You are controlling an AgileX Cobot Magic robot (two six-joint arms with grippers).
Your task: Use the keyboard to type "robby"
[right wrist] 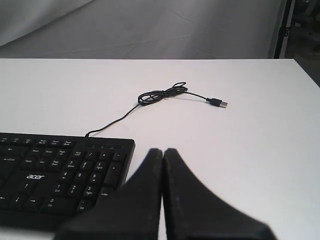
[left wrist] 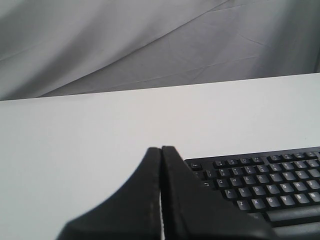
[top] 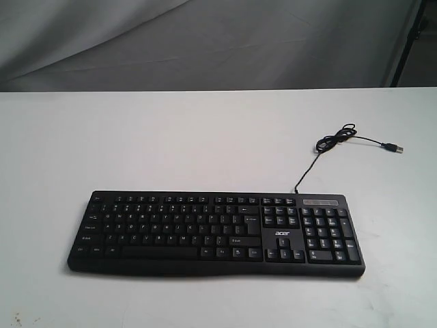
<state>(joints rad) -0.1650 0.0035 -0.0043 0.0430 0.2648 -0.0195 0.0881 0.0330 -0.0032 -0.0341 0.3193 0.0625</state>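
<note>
Left gripper (left wrist: 161, 148) tapered; keyboard (left wrist: 265, 187) flat, matte

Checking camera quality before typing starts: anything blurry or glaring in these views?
Exterior view: soft even light, no glare, keyboard legends too small to read. Left wrist view: left claw blurred, keys sharper. Right wrist view: right claw blurred, cable crisp.

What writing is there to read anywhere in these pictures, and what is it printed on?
"acer": small white logo on the keyboard, just above the arrow keys.
White key legends across the keyboard: mostly too small to read with certainty, but some number pad digits are legible in the right wrist view.
No other text, number or sign shows.
</note>
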